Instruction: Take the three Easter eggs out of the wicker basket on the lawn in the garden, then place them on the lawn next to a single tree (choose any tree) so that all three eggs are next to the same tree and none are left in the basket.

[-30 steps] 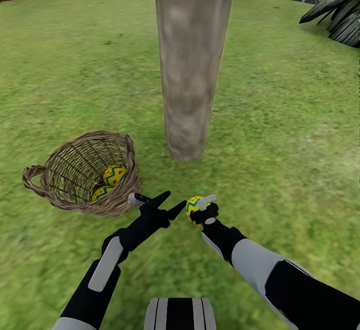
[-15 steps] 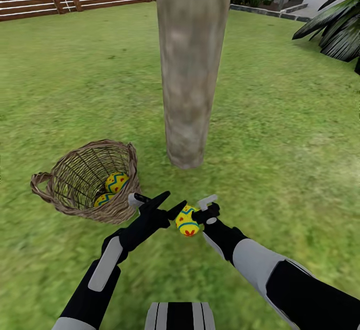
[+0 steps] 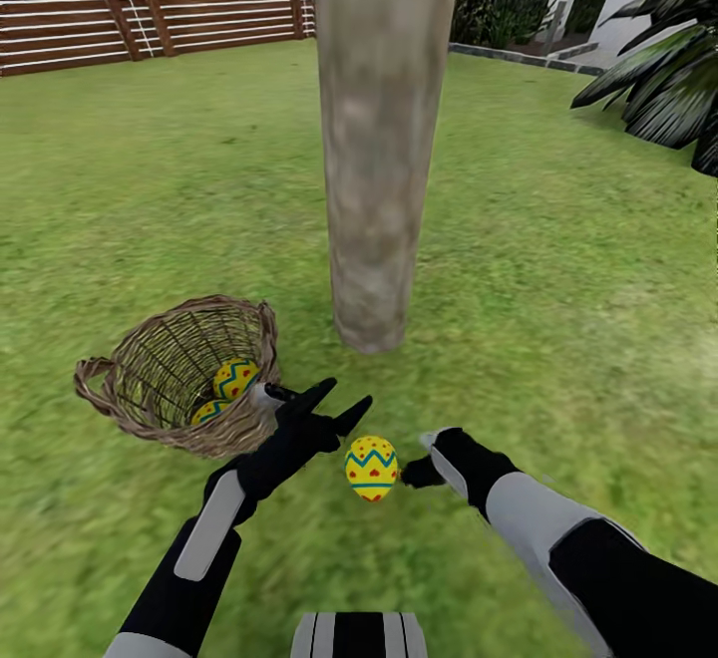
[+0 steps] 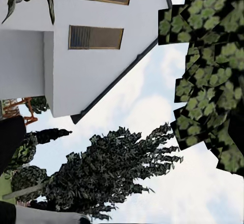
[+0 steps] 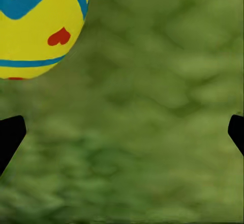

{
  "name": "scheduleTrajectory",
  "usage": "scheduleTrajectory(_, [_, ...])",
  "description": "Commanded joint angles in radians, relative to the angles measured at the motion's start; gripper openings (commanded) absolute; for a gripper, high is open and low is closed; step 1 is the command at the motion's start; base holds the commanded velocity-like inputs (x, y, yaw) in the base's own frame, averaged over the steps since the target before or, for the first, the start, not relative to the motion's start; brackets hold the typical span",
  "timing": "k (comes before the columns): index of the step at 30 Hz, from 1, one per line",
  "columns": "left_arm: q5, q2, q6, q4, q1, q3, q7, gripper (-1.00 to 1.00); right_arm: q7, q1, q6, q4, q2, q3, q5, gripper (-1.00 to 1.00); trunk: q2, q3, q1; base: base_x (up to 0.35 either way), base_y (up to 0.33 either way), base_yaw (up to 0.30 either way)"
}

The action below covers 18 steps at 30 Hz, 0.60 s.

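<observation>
The right claw (image 3: pixel 424 459) had opened and let go: the first egg (image 3: pixel 371 468), held a moment before, lay on the lawn (image 3: pixel 558 269) just beside it, near the tree (image 3: pixel 374 189). The left claw (image 3: pixel 334 407) stood apart, empty. Two eggs (image 3: pixel 235 379) waited in the basket (image 3: pixel 135 419).

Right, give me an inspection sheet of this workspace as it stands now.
Surface: lawn, green grass with yellowish patches.
Job's things: one Easter egg lies on the grass near the tree trunk; two eggs sit inside the wicker basket, which is tipped towards the camera.
Clutter: nothing seen.
Grippers: left pincer open, empty, beside the basket; right pincer open, empty, beside the egg on the grass.
Cables: nothing seen.
Surroundings: brown slat fence, dark striped plant, white house.
</observation>
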Motion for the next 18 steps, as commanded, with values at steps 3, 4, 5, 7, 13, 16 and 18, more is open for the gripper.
scheduleTrajectory(3, [-0.001,-0.001,0.003,0.001,0.0,-0.049,0.004,1.0,0.307,0.002,0.022,0.01,-0.109,0.009,-0.01,1.0,0.0,0.011,-0.001,0.0,0.0,0.0])
scheduleTrajectory(4, [-0.002,-0.002,0.003,0.0,0.0,-0.068,0.009,1.0,0.371,0.003,0.056,0.006,-0.132,0.009,-0.009,1.0,0.001,0.015,-0.002,0.0,0.0,0.0])
scheduleTrajectory(5, [-0.002,-0.002,0.002,0.0,0.0,-0.076,0.014,1.0,0.421,0.003,0.078,0.002,-0.15,0.009,-0.008,1.0,0.001,0.019,-0.002,0.0,0.0,0.0])
scheduleTrajectory(7, [-0.002,-0.002,0.002,-0.001,0.0,-0.083,0.037,1.0,0.522,0.003,0.096,0.001,-0.18,0.009,-0.008,1.0,0.001,0.027,-0.003,0.0,0.0,0.0])
scheduleTrajectory(13, [-0.002,0.0,0.003,-0.007,0.0,-0.084,0.083,1.0,0.749,0.003,0.102,0.003,-0.225,0.01,-0.008,1.0,0.003,0.05,-0.006,0.0,0.0,0.0])
scheduleTrajectory(16, [-0.002,0.006,0.006,-0.019,-0.001,-0.082,0.085,1.0,0.826,0.003,0.103,0.002,-0.24,0.009,-0.008,1.0,0.004,0.061,-0.007,0.0,0.0,0.0])
scheduleTrajectory(18, [-0.001,0.037,0.022,-0.052,-0.002,-0.082,0.086,1.0,0.87,0.003,0.102,0.004,-0.249,0.007,-0.009,1.0,0.004,0.069,-0.008,0.0,0.0,0.0])
